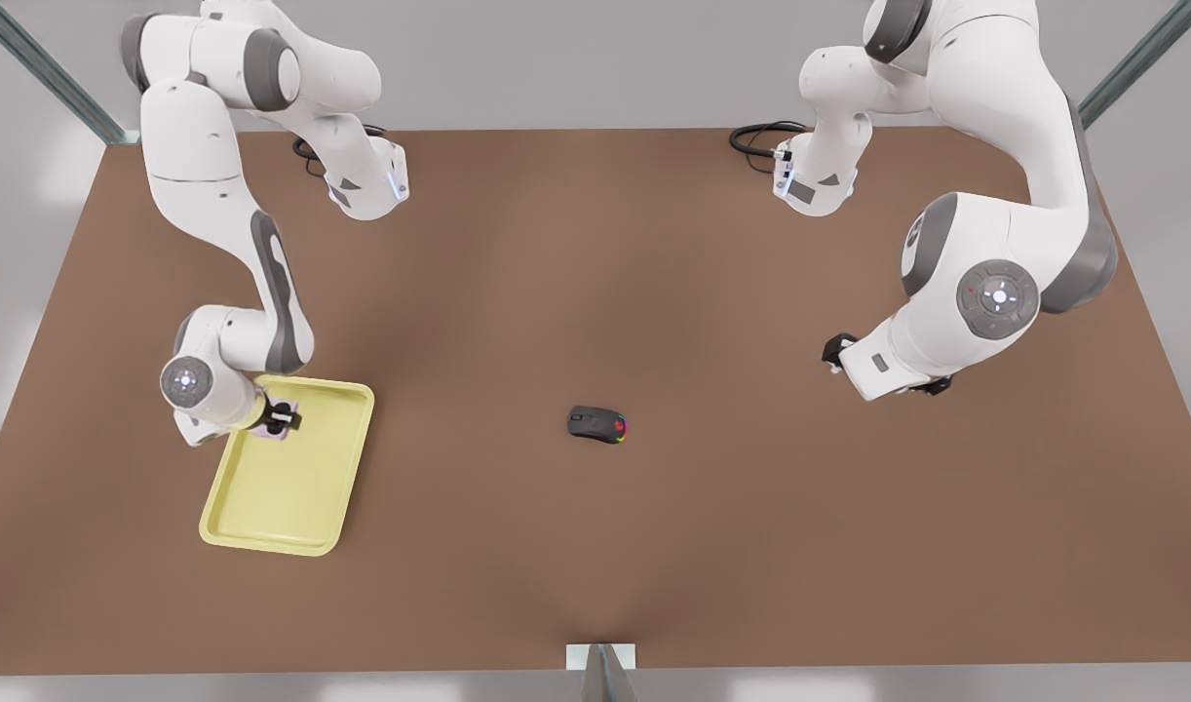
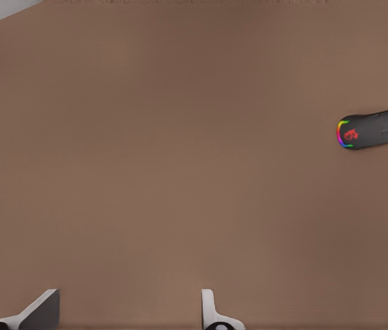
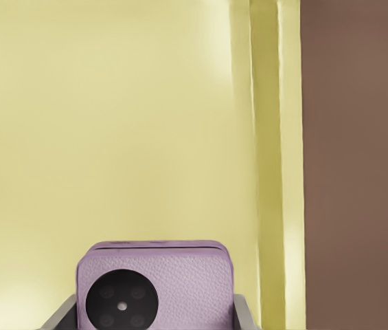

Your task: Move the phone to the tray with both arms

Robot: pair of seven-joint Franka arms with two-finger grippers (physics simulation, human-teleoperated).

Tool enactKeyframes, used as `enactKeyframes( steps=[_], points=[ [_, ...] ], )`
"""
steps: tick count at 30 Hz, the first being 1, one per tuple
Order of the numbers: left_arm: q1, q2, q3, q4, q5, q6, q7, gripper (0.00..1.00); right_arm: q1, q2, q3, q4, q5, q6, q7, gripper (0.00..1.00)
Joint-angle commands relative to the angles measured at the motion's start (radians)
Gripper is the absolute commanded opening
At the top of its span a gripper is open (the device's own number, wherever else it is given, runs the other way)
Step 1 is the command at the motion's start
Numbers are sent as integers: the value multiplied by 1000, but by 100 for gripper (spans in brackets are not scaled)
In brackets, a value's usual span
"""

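1. The right hand (image 1: 282, 419), on the arm at the front view's left, is seen low over the tray (image 1: 313, 507), just inside the tray's far corner.
2. In the right wrist view the right hand's two grey fingers (image 3: 60, 317) are seen against both sides of the phone (image 3: 158, 285), so the phone is taken to be gripped between them.
3. The phone is shown as a pale lilac-pink slab with a black round camera disc; in the front view only a sliver of it (image 1: 276, 436) is visible under the hand.
4. In the right wrist view the yellow tray floor (image 3: 111, 124) lies behind the phone; whether the phone touches the floor cannot be told.
5. The tray is placed near the bench's near corner at the front view's left, its long side running towards the far edge.
6. The left hand (image 1: 835, 351), on the arm at the front view's right, is held above bare bench (image 1: 595, 244), well apart from the tray; this arm waits.
7. In the left wrist view its two pale fingertips (image 2: 211, 313) are seen spread wide, with nothing between them.
8. A black mouse (image 1: 597, 424) with rainbow lights lies near the bench's middle, between the two hands and touched by neither.
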Motion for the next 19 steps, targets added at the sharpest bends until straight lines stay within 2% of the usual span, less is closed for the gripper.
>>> enactKeyframes(
  steps=[1, 4, 6, 10, 11, 12, 14, 19],
  points=[
    [0, -1, 0, -1, 1, 0, 7, 100, 2, 7, -2, 11, 27, 18, -461, 100],
    [0, -1, 0, -1, 1, 0, 4, 100, 8, 6, -2, 11, 31, 18, -458, 100],
    [0, -1, 0, -1, 1, 0, 4, 100, 11, -46, 1, 13, 31, -21, -453, 100],
    [2, -19, 41, 15, 4, -2, -10, 100, 11, -240, 55, 244, 17, -525, -313, 100],
    [2, -21, 55, 16, 0, 1, -93, 100, 9, -249, 60, 339, 19, -658, -309, 100],
    [2, -21, 55, 24, 0, 30, -192, 100, 3, -275, 60, 396, 13, -704, -303, 100],
    [0, -21, 55, 38, 3, 38, -257, 100, -73, -304, 149, 491, 10, -807, -309, 100],
    [-2, -29, 55, 38, 3, 50, -245, 100, -77, -319, 149, 514, -25, -821, -307, 100]
  ],
)
